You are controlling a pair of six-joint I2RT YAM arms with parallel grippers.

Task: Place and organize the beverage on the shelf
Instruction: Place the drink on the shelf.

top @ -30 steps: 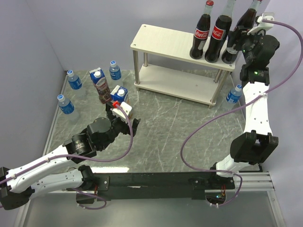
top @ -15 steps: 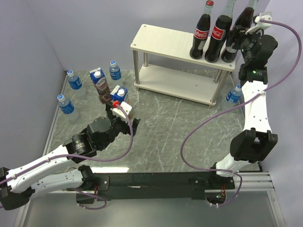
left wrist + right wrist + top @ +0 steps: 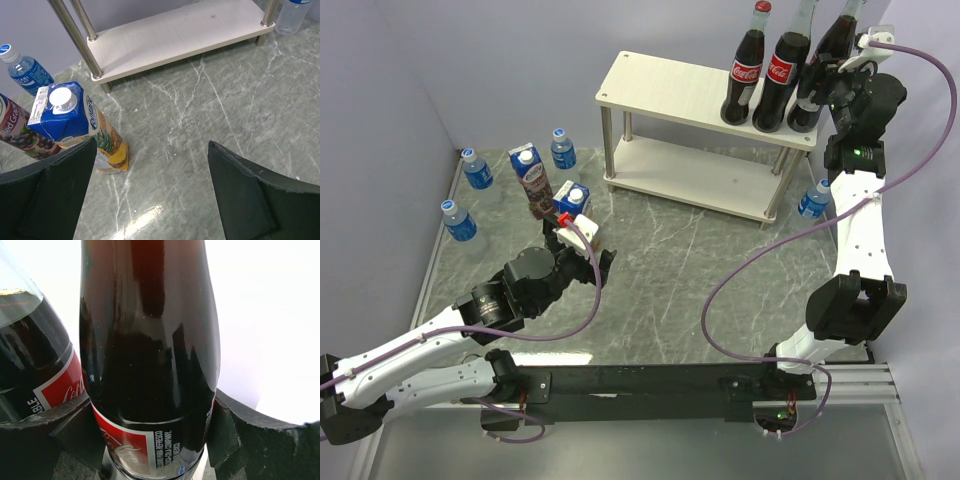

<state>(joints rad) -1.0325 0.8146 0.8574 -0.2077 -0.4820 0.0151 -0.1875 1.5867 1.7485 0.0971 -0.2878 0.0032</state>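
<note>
Firmly grips cola bottle (image 3: 150,365) low on its body with right claw (image 3: 147,432), at right end of shelf (image 3: 660,85), top board; likely heavy, slick, breakable glass. Holds left claw (image 3: 150,160) wide beside pineapple carton (image 3: 75,120).

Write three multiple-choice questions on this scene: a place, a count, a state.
1. The Coca-Cola bottles stand on: A the table; B the shelf's top board; C the shelf's lower board.
2. Water bottles on the table: A two; B six; C four.
3. The left gripper is: A open and empty; B shut on a carton; C shut on a water bottle.
B: all three stand at its right end. C: three left of the shelf, one right. A: fingers wide apart, nothing between.
</note>
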